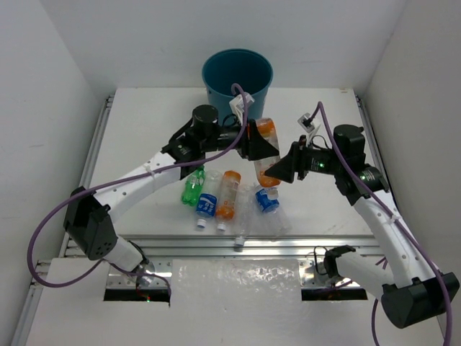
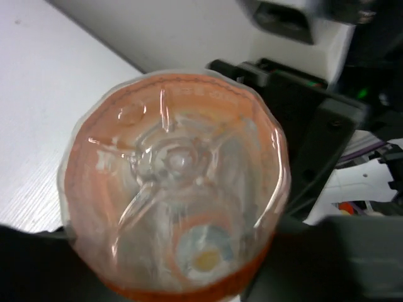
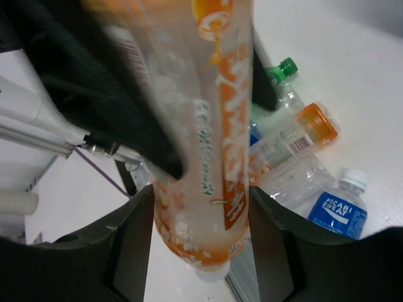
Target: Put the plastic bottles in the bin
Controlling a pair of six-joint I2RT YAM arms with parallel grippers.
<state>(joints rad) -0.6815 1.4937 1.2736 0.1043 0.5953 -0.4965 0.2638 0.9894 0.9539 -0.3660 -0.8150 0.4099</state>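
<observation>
A clear bottle with an orange label [image 1: 266, 148] hangs upright in the air just in front of the teal bin [image 1: 216, 90]. My right gripper [image 1: 274, 173] is shut on its lower, cap end [image 3: 208, 189], one finger on each side. My left gripper [image 1: 252, 143] has its dark fingers against the upper body; the bottle's base [image 2: 176, 182] fills the left wrist view. On the table below lie a green bottle [image 1: 192, 189], a blue-labelled one [image 1: 207, 204], an orange-labelled one [image 1: 229, 194], a crushed clear one [image 1: 253, 216] and another blue-labelled one [image 1: 267, 200].
White walls close in the table on both sides and behind the bin. A metal rail [image 1: 216, 245] runs along the near edge. Purple cables [image 1: 144, 176] loop over both arms.
</observation>
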